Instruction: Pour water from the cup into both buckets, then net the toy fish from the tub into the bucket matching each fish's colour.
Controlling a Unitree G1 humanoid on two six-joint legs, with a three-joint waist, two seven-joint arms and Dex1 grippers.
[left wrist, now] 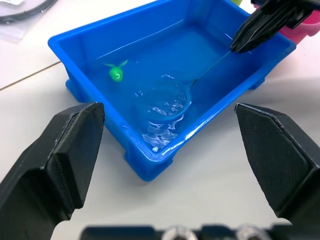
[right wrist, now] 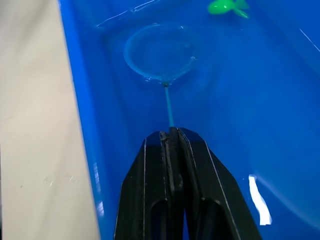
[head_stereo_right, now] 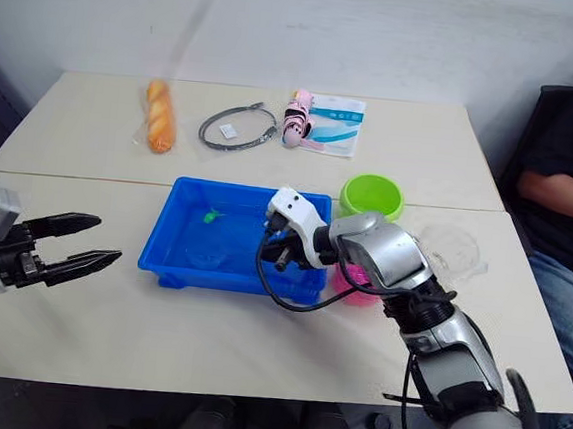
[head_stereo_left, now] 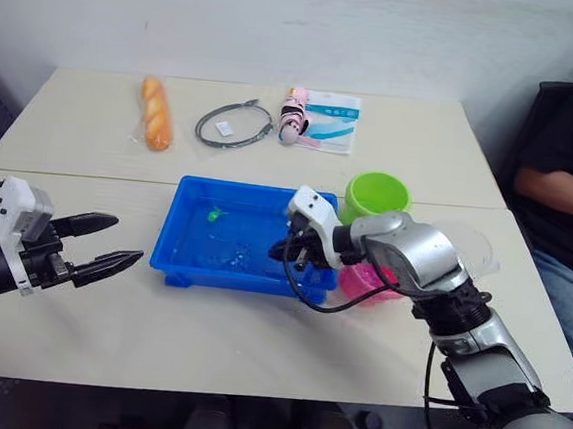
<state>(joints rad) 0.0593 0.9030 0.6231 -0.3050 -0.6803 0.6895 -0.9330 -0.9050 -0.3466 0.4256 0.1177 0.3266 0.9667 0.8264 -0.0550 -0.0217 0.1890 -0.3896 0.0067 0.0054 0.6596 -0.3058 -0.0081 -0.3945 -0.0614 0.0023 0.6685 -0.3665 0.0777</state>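
Right gripper [right wrist: 172, 137] pinching the net [right wrist: 160, 52] handle, hoop dunked in the tub [head_stereo_left: 187, 266] w/ a green fish [right wrist: 226, 7] nearby, prob lining up the scoop. Left gripper [head_stereo_left: 108, 242] spread, idle over worktop.

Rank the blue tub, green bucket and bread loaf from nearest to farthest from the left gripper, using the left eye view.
From the left gripper:
1. Blue tub, just to its right on the near table.
2. Bread loaf, ahead on the far table.
3. Green bucket, beyond the tub's far right corner.
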